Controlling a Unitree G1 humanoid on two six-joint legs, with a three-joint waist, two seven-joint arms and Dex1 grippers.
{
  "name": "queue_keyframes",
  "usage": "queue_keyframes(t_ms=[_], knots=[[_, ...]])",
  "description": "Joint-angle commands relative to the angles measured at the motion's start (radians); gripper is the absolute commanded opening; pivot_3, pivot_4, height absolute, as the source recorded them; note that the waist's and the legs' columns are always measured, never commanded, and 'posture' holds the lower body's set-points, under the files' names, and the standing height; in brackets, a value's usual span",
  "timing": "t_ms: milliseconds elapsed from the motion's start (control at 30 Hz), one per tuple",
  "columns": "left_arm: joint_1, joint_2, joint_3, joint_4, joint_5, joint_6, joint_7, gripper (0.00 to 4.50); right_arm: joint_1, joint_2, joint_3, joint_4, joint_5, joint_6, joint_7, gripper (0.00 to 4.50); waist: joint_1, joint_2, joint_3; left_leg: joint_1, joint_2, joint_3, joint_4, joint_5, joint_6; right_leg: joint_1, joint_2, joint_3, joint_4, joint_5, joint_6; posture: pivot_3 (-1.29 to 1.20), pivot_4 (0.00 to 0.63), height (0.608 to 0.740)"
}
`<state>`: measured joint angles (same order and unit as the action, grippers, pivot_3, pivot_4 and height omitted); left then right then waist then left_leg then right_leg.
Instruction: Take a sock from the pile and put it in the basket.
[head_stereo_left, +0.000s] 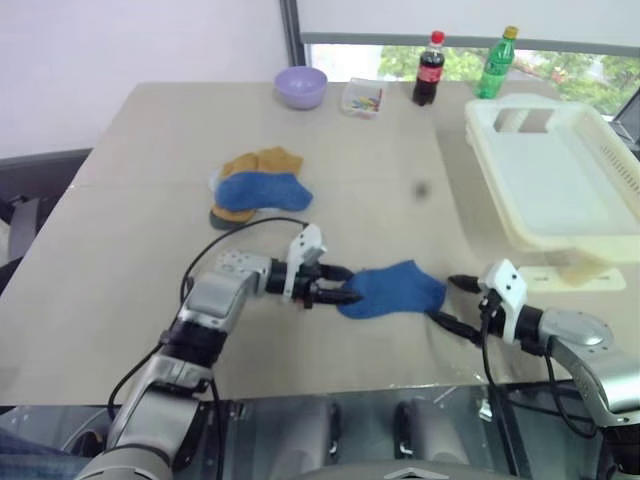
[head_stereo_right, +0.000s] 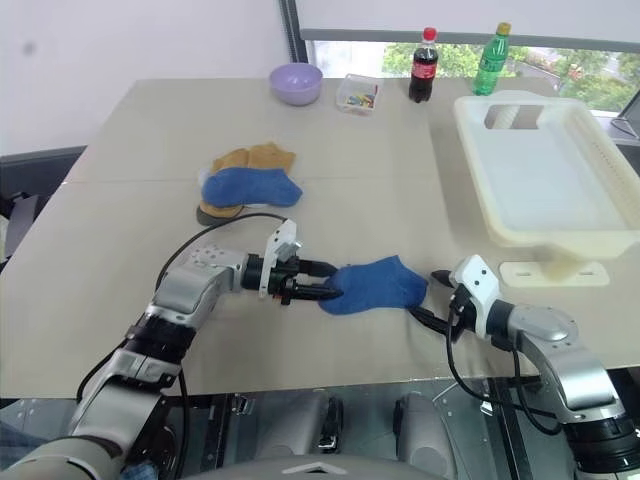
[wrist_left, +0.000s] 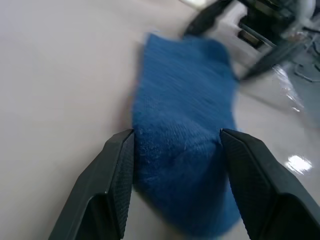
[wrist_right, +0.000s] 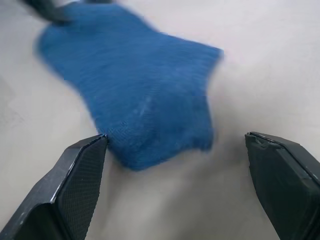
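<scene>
Socks in the pile (head_stereo_left: 255, 188) lie at the bench's (head_stereo_left: 120, 250) left-middle, and nearer, the left tool (head_stereo_left: 338, 284) has its partly closed fingers around one end of a lone blue sock (head_stereo_left: 395, 290), not yet gripping it. To its right the right tool (head_stereo_left: 452, 301) stands wide open with nothing in it, its tips just beside the sock's other end, and the basket (head_stereo_left: 560, 180) waits further right. The sock looks light, soft and floppy, so pinching a bunched edge should suit best.
</scene>
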<state>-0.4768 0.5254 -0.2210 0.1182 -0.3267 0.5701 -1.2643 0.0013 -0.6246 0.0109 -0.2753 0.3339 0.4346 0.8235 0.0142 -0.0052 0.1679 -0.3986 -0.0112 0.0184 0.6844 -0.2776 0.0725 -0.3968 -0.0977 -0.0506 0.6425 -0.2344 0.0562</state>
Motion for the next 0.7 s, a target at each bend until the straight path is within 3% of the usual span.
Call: queue_keyframes(t_ms=[33, 267, 433, 700], knots=[[0.070, 0.046, 0.026, -0.106, -0.021, 0.053, 0.032, 2.83, 0.033, -0.026, -0.001, -0.012, 0.024, 0.016, 0.042, 4.50, 0.001, 0.000, 0.000, 0.000, 0.000, 0.000, 0.000, 0.000, 0.000, 0.000, -0.003, 0.000, 0.000, 0.000, 0.000, 0.00, 0.150, 0.740], [0.101, 0.008, 0.078, -0.114, -0.021, 0.022, 0.162, 2.83, 0.032, -0.048, 0.031, -0.034, 0.054, 0.032, 0.094, 4.50, 0.001, 0.000, 0.000, 0.001, 0.000, -0.001, 0.000, 0.000, 0.000, 0.000, -0.005, -0.001, 0.000, 0.000, 0.000, 0.00, 0.150, 0.740], [0.060, -0.044, 0.079, -0.073, -0.007, -0.015, 0.229, 2.83, -0.029, -0.019, 0.006, 0.017, 0.034, 0.017, 0.046, 4.50, 0.000, 0.000, 0.000, 0.001, 0.000, -0.001, 0.000, 0.000, 0.000, 0.000, -0.005, -0.001, 0.000, 0.000, 0.000, 0.00, 0.150, 0.740], [0.055, -0.027, 0.082, -0.055, -0.014, -0.036, 0.221, 2.83, -0.023, -0.013, -0.004, 0.030, 0.017, -0.008, 0.030, 4.50, 0.000, 0.000, 0.000, 0.000, -0.001, 0.000, 0.000, 0.000, 0.000, 0.000, -0.004, -0.001, 0.000, 0.000, 0.000, 0.00, 0.150, 0.740]])
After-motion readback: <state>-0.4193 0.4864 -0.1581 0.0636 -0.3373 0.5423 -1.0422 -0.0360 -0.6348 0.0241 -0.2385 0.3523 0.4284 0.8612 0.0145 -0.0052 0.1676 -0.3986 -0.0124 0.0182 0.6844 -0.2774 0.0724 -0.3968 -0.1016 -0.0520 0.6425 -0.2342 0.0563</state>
